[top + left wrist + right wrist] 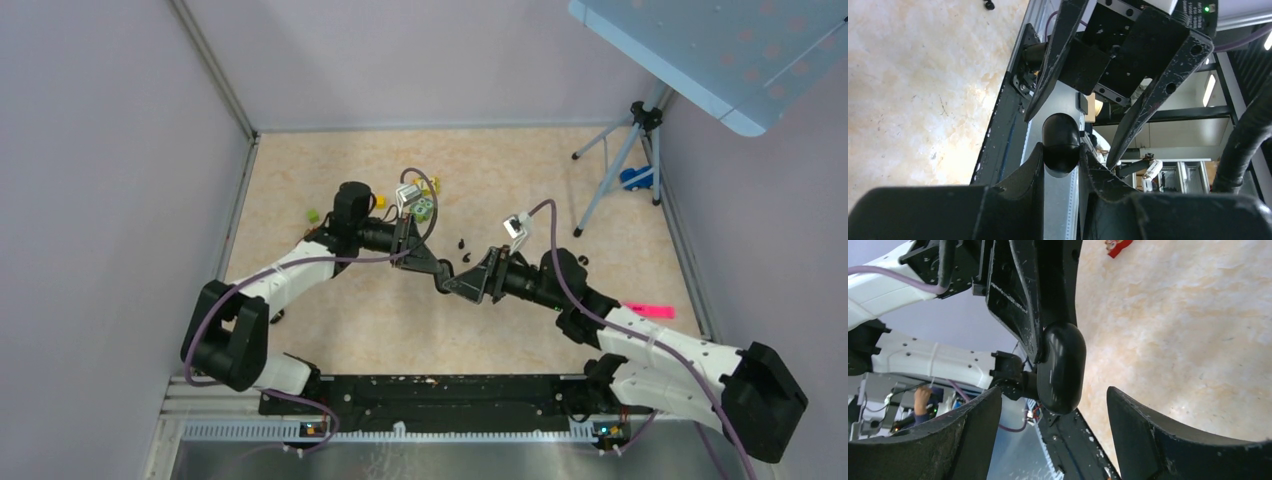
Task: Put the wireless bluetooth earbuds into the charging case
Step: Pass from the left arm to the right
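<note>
From above, the two arms meet over the middle of the counter, the left hand and the right hand tip to tip. What sits between them is too small to make out from here. Two tiny black earbuds lie loose on the counter just beyond the hands, so neither is in place. The task looks to be at an early stage: the case must be opened, and both buds picked up and seated. In the left wrist view the left hand is clenched on the charging case, held off the counter. The case is a glossy black rounded pebble with a faint seam across its middle, apparently shut. The right hand's fingers splay around it from the side. In the right wrist view the case hangs between the right hand's fingers with a gap on each side, so that hand is released and grasps nothing.
</note>
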Controlling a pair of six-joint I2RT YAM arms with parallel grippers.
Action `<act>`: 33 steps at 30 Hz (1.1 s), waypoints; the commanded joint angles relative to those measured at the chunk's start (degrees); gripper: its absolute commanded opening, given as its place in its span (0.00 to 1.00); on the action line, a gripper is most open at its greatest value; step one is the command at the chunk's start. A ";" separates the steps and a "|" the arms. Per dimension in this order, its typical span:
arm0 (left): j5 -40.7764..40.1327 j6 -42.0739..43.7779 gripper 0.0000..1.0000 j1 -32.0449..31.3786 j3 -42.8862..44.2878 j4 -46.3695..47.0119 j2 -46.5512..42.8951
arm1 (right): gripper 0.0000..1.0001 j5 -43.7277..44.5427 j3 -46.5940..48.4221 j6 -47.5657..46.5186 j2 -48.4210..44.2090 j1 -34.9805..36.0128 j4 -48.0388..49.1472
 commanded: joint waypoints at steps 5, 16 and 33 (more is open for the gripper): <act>5.20 -9.69 0.00 0.61 -0.86 16.26 -2.48 | 0.75 -6.27 -2.23 6.61 3.24 -0.73 17.17; 5.94 -13.52 0.00 0.66 -2.79 21.86 -3.00 | 0.67 -6.92 -5.67 11.95 5.61 -0.90 29.12; 5.32 -14.84 0.00 0.61 -3.66 23.02 -3.94 | 0.19 -5.06 -7.03 13.42 8.88 -1.35 35.78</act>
